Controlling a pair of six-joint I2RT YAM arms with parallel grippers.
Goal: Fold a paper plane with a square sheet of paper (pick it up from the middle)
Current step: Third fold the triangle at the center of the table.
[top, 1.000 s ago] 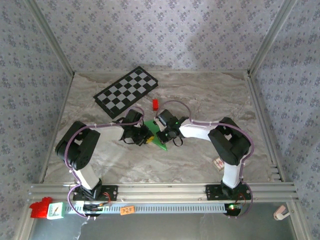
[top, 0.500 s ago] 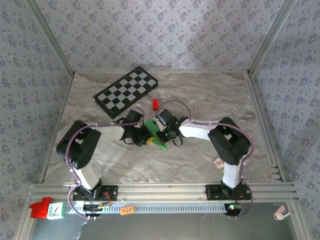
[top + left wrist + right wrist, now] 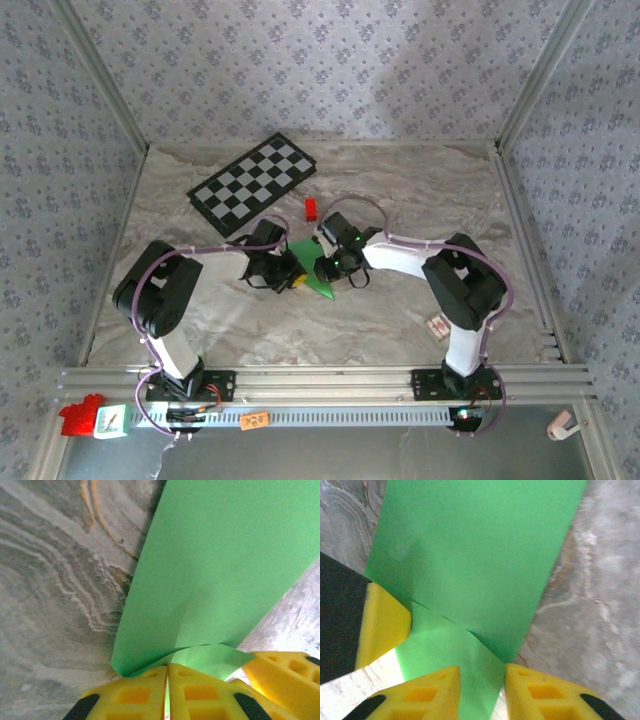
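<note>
The square sheet of paper [image 3: 306, 251], bright green and folded into a narrow pointed shape, lies on the marble table between the two grippers. My left gripper [image 3: 168, 666] is shut on a raised fold at the paper's [image 3: 215, 570] near edge. My right gripper [image 3: 482, 669] stands open, its yellow fingers apart with a loose flap of the paper [image 3: 475, 555] lying between them. The two grippers face each other closely: a left finger [image 3: 382, 625] shows in the right wrist view, a right finger [image 3: 285, 672] in the left wrist view. From above, the left gripper [image 3: 290, 272] and right gripper [image 3: 328, 268] meet over the paper.
A black-and-white checkered board [image 3: 253, 183] lies at the back left. A small red block [image 3: 310, 208] sits just behind the paper. A small object [image 3: 436, 326] lies by the right arm's base. Metal frame posts and patterned walls close in the table.
My right gripper's jaws have parted and released the paper, and its wrist has shifted slightly to the right. The left gripper keeps its hold.
</note>
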